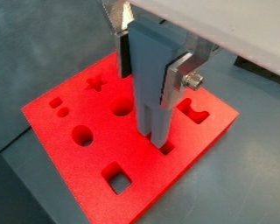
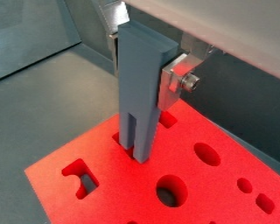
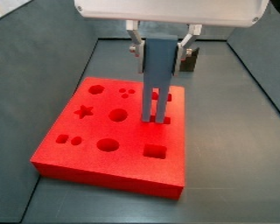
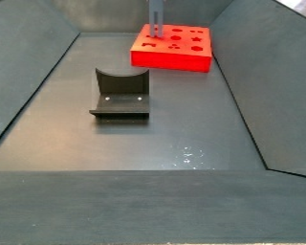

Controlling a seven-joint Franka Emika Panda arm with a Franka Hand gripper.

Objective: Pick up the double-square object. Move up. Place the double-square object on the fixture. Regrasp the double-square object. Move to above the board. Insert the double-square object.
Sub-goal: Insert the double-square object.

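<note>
My gripper (image 1: pixel 152 74) is shut on the slate-blue double-square object (image 1: pixel 154 109) and holds it upright, prongs down, over the red board (image 1: pixel 166 188). The silver fingers (image 1: pixel 178 83) clamp its upper part. The two prong tips meet the board's surface at a pair of small square holes; how deep they sit cannot be told. The same shows in another wrist view, with gripper (image 2: pixel 143 70), bar (image 2: pixel 136 114) and board (image 2: pixel 119 194). In a side view the bar (image 3: pixel 160 83) stands on the board (image 3: pixel 130 131) below the gripper (image 3: pixel 164 54). The dark fixture (image 4: pixel 121 96) stands bare, apart from the board (image 4: pixel 168 59).
The board has star, round and square cutouts around the bar, among them a square hole (image 3: pixel 157 150) in front of it. Grey sloping bin walls (image 4: pixel 41 86) enclose the floor on both sides.
</note>
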